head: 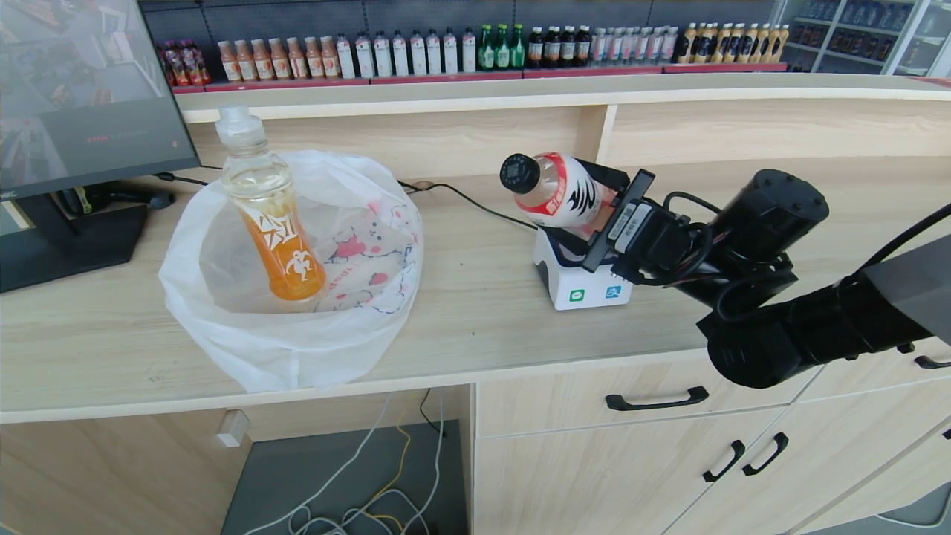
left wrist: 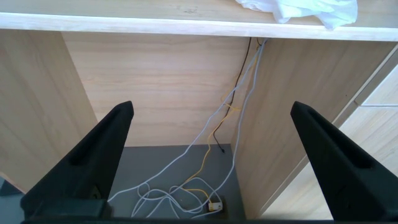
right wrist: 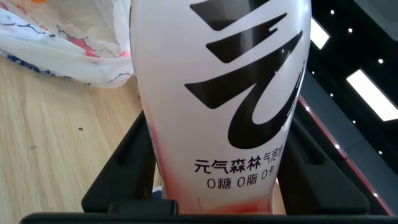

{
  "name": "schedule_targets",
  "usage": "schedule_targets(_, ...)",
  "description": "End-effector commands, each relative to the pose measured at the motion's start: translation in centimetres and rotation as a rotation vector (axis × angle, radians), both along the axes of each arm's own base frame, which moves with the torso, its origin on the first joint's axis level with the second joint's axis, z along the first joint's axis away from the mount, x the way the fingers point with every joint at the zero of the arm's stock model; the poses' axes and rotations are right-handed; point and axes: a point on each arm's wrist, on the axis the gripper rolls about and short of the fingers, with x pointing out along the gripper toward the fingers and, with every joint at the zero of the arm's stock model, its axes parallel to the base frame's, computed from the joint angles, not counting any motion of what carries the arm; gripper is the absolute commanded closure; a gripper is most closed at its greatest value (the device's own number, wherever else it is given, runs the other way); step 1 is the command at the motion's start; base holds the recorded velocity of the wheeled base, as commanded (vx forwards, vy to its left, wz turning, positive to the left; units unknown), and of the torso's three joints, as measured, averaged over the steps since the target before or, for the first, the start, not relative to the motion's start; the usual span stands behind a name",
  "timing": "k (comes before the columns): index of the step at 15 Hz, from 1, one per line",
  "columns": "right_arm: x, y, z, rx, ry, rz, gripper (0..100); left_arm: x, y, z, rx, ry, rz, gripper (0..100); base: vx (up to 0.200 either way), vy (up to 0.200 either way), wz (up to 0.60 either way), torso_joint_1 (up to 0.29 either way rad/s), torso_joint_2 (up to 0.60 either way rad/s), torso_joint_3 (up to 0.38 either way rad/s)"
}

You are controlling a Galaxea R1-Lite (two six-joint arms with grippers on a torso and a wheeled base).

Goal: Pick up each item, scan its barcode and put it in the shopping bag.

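My right gripper point(head: 594, 204) is shut on a white-and-red bottle point(head: 557, 189) with a black cap. It holds the bottle tilted just above the small white barcode scanner point(head: 583, 286) on the counter, and the bottle point(right wrist: 221, 99) looms close between the gripper's black fingers point(right wrist: 121, 168). A white plastic shopping bag point(head: 297, 327) stands open at the counter's left. An orange drink bottle point(head: 267, 215) leans upright inside it. In front of the counter my left gripper point(left wrist: 211, 162) hangs open with nothing between its fingers point(left wrist: 93, 162), and a corner of the bag point(left wrist: 298, 9) shows beyond it.
A monitor point(head: 82, 89) on a black stand sits at the counter's far left. A black cable point(head: 468, 202) runs along the counter behind the scanner. A raised wooden shelf point(head: 565, 96) backs the counter. Drawers point(head: 654, 401) lie below on the right, loose cables point(left wrist: 199, 186) in the open bay.
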Motion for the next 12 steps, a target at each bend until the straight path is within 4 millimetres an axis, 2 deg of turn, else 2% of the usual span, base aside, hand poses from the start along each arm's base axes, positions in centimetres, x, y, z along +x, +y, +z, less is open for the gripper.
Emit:
schedule_targets(1,0.0,-0.1,0.0,0.0,0.0,-0.003,100,0.0,0.0,0.0,0.0,0.0,0.0,0,0.0,0.0,0.0,0.0,0.0,0.0)
schedule_targets(8,-0.4,-0.3,0.7,0.006,0.013,-0.015,100,0.0,0.0,0.0,0.0,0.0,0.0,0,0.0,0.0,0.0,0.0,0.0,0.0)
schedule_targets(10,-0.8,-0.6,2.2,0.047,0.029,-0.041,100,0.0,0.0,0.0,0.0,0.0,0.0,0,0.0,0.0,0.0,0.0,0.0,0.0)
schedule_targets(11,-0.8,-0.6,2.2,0.047,0.029,-0.041,100,0.0,0.0,0.0,0.0,0.0,0.0,0,0.0,0.0,0.0,0.0,0.0,0.0)
schedule_targets(12,-1.5,-0.9,3.9,0.084,0.031,-0.054,100,0.0,0.0,0.0,0.0,0.0,0.0,0,0.0,0.0,0.0,0.0,0.0,0.0)
